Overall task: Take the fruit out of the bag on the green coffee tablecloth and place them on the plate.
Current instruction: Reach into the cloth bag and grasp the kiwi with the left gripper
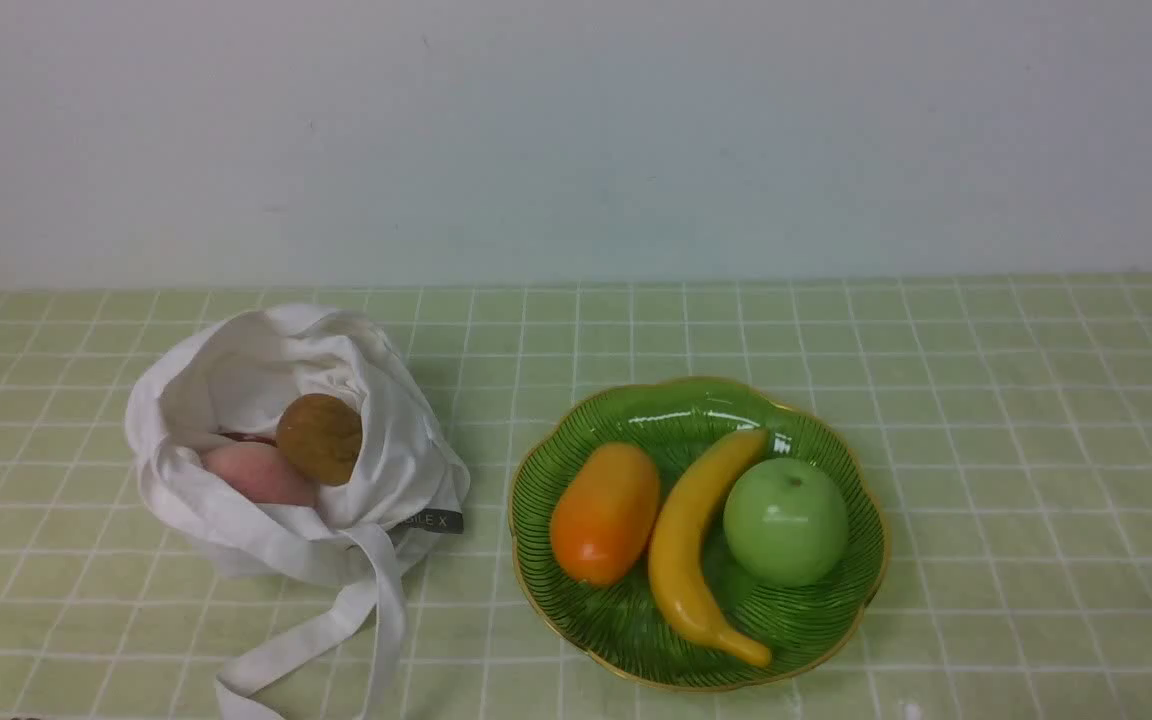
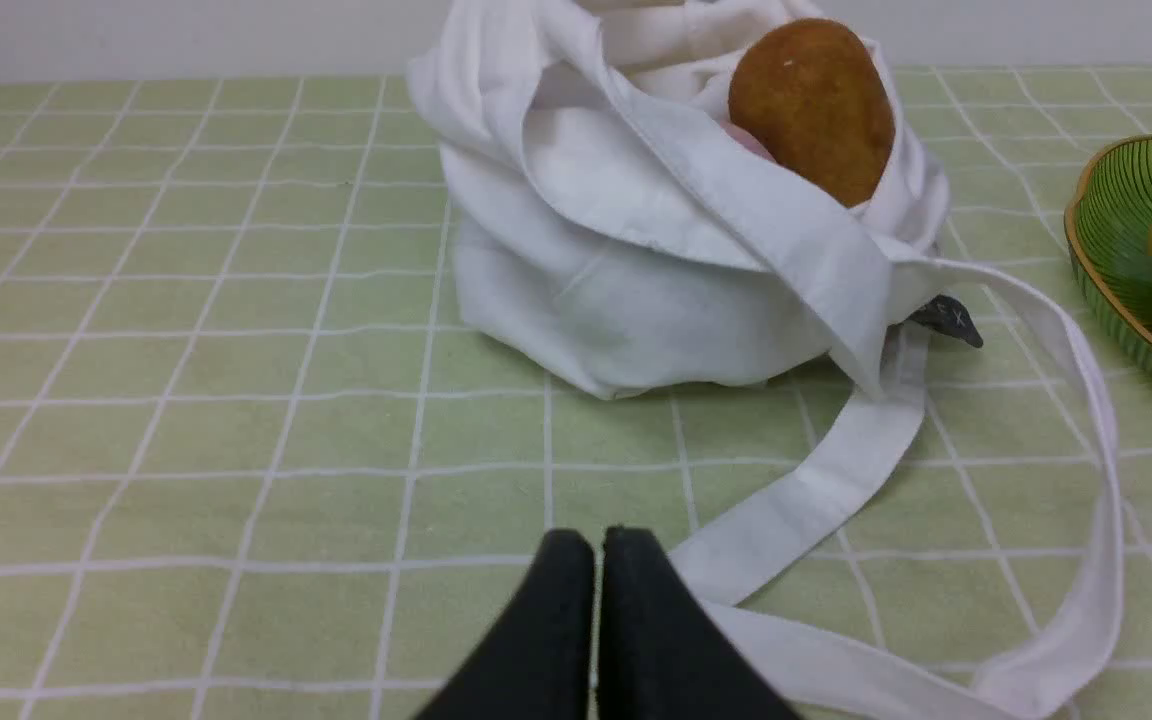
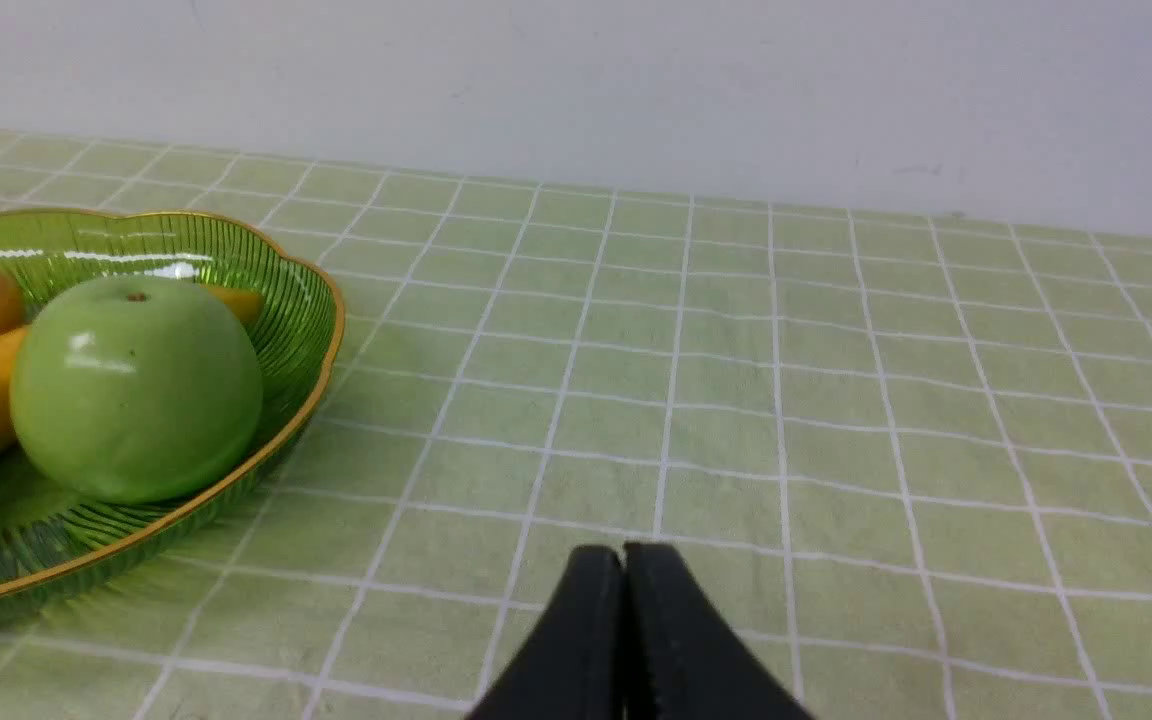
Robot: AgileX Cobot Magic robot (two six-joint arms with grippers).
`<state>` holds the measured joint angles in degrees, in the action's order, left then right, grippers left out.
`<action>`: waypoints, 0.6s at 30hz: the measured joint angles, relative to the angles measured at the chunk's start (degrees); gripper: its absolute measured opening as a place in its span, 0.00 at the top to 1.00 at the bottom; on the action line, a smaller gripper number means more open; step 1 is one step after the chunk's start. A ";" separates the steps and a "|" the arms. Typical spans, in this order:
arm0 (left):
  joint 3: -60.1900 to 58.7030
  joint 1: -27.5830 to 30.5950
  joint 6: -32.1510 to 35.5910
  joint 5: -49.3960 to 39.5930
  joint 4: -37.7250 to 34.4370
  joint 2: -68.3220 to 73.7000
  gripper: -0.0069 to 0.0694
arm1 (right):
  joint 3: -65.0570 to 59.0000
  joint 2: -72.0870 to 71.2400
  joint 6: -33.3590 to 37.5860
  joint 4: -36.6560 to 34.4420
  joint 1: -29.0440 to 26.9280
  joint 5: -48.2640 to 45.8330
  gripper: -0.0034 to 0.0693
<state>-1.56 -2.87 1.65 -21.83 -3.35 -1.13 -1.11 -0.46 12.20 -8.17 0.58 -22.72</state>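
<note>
The bag [image 1: 406, 470] is gaping at left, brown fruit [image 1: 319, 438] at its rim; bare tablecloth [image 1: 491, 440] is separating it from the plate [image 1: 676, 410]. Left gripper [image 2: 596, 545] and right gripper [image 3: 624, 560] are pinching together, empty.

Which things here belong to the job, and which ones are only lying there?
For the job: bag, brown fruit, peach, plate.
Only lying there: banana, green apple, orange fruit, all already on the plate.
</note>
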 joint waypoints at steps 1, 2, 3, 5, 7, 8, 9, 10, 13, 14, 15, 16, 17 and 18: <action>0.00 0.00 0.00 0.00 0.00 0.00 0.92 | 0.00 0.00 0.00 0.00 0.00 0.00 0.97; 0.00 0.00 0.00 0.00 0.00 0.00 0.92 | 0.00 0.00 0.00 0.00 0.00 0.00 0.97; 0.00 0.00 0.00 0.00 0.00 0.00 0.92 | 0.00 0.00 0.00 0.00 0.00 0.00 0.97; 0.00 0.00 0.00 0.00 0.00 0.00 0.92 | 0.00 0.00 0.00 0.00 0.00 0.00 0.97; 0.00 0.00 0.00 0.00 0.00 0.00 0.92 | 0.00 0.00 0.00 0.00 0.00 0.00 0.97; 0.00 0.00 0.00 0.00 0.00 0.00 0.92 | 0.00 0.00 0.00 0.00 0.00 0.00 0.97; 0.00 0.00 0.00 0.00 0.00 0.00 0.92 | 0.00 0.00 0.00 0.00 0.00 0.00 0.97; 0.00 0.00 0.07 0.00 0.00 0.00 0.92 | 0.00 0.00 0.00 0.00 0.00 0.00 0.97; 0.00 0.00 0.07 0.00 0.00 0.00 0.92 | 0.00 0.00 0.00 0.00 0.00 0.00 0.97; 0.00 0.00 0.07 0.00 0.00 0.00 0.92 | 0.00 0.00 0.00 0.00 0.00 0.00 0.97; 0.00 0.00 0.12 0.00 0.07 0.00 0.92 | 0.00 0.00 0.00 0.00 0.00 0.00 0.97; 0.00 0.00 0.14 0.00 0.30 0.00 0.92 | 0.00 0.00 0.00 0.00 0.00 0.00 0.97; 0.00 0.00 0.07 0.20 0.30 0.00 0.92 | 0.00 0.00 0.00 0.00 0.00 0.00 0.97; -0.02 0.00 -0.24 0.71 -0.05 0.00 0.92 | 0.00 0.00 0.00 0.00 0.00 0.00 0.97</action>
<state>-1.58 -2.87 1.41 -21.12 -3.40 -1.13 -1.11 -0.46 12.20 -8.17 0.58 -22.72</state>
